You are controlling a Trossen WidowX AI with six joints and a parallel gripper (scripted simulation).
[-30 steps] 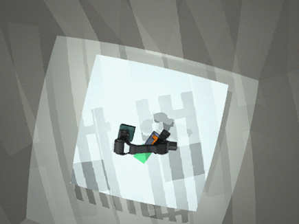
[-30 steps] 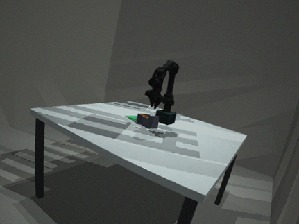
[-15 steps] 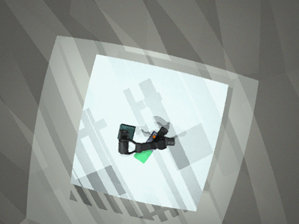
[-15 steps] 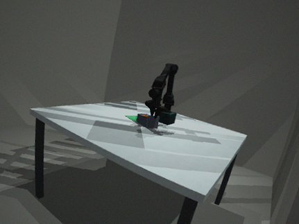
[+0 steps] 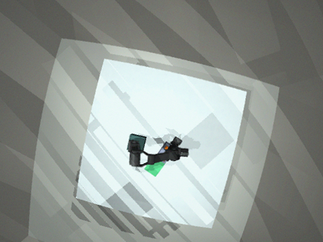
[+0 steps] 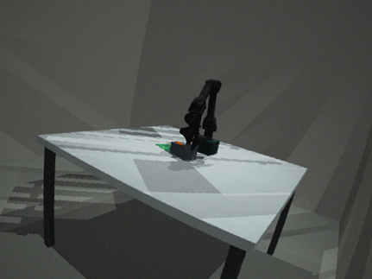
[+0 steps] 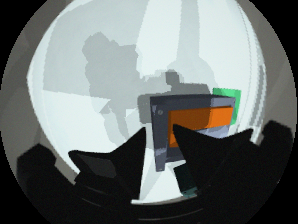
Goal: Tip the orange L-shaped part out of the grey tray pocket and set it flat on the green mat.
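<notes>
Over the grey rectangular tray (image 7: 193,129), keep the black end effector (image 7: 162,156) half-spread and empty, one finger above the end of the flush orange L-shaped part (image 7: 200,123).

table (image 6: 197,200): pale top, four dark legs, under me | floor (image 6: 3,214): grey, striped with shadow | walls (image 6: 64,40): grey, bare behind my table

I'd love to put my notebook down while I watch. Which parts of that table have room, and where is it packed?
The wide stretch of table between the grey tray and the near edge looks free, as does the far left side. It is crowded mid-table: arm base, tray with orange part, green mat and gripper cluster together.
</notes>
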